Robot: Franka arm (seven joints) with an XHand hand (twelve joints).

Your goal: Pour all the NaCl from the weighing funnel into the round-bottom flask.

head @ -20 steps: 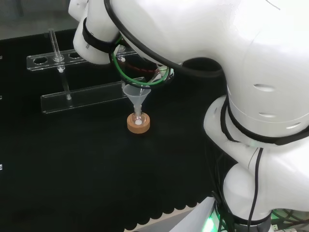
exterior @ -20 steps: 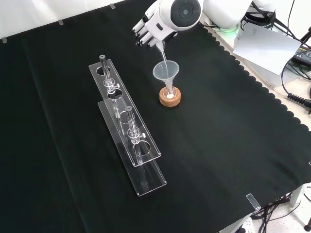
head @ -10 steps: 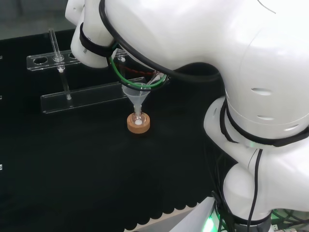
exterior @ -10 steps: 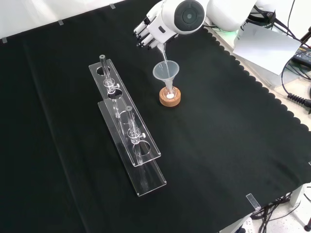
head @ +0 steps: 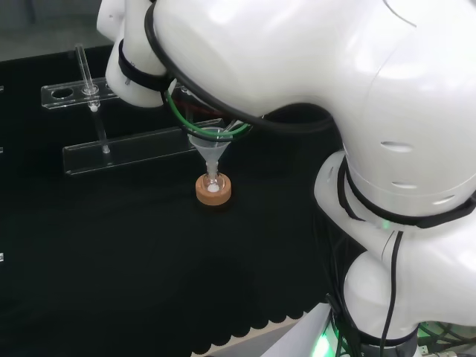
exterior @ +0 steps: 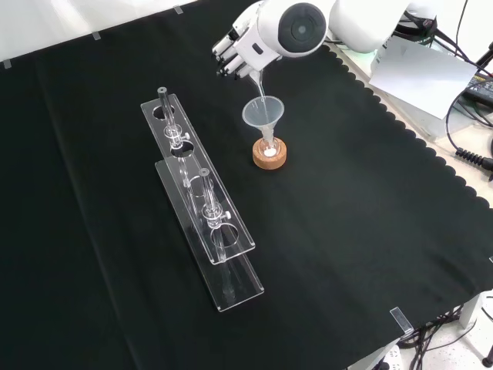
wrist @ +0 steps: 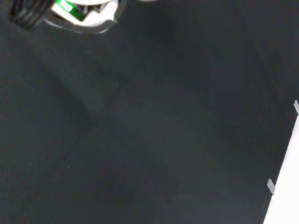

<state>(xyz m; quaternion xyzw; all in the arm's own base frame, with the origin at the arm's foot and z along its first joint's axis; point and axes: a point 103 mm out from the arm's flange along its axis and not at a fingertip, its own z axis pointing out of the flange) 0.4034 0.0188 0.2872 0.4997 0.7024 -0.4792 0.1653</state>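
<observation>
From front view I had hand (exterior: 240, 48) at upper centre, fingers curled round weighing funnel (exterior: 257, 81). Its long axis slanted down-right, spout over plastic funnel (exterior: 263, 116) seated in round-bottom flask (exterior: 269, 148) on cork ring (exterior: 270, 158), directly below hand.

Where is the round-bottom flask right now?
In the front view the round-bottom flask sits on its cork ring, right of the clear racks, with a funnel in its neck.
</observation>
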